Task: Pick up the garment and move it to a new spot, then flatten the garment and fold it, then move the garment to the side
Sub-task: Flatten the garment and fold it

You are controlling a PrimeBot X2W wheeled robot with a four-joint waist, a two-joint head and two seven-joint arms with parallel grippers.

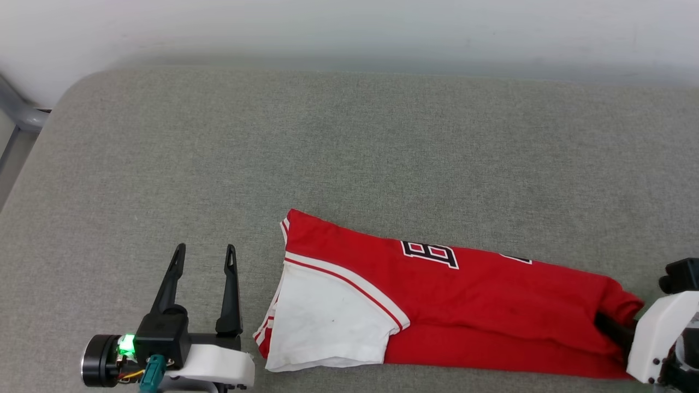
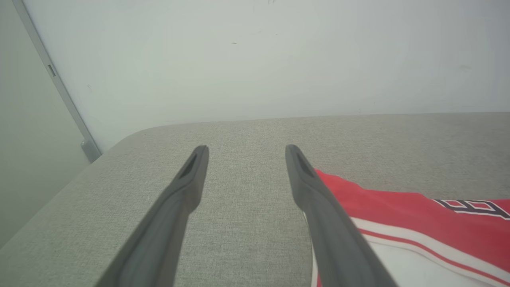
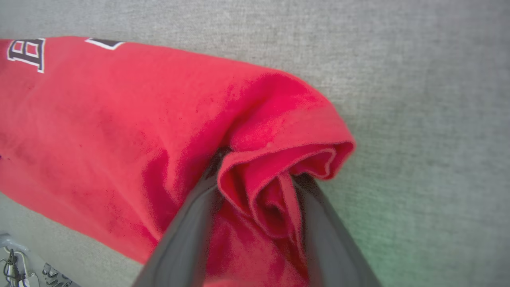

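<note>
The garment (image 1: 464,295), judged soft, light and limp, lay folded lengthwise on the worktop (image 1: 327,136). The right hand (image 3: 259,171), partly closed, bracketed its bunched red end, the best hold; a firm grip could not be confirmed. The left hand (image 1: 206,256) stood wide open and empty.

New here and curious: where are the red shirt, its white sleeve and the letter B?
red shirt (image 1: 491,297), head view, red body
white sleeve (image 1: 322,322), head view, sleeve's middle
letter B (image 1: 430,254), head view, its centre
</note>
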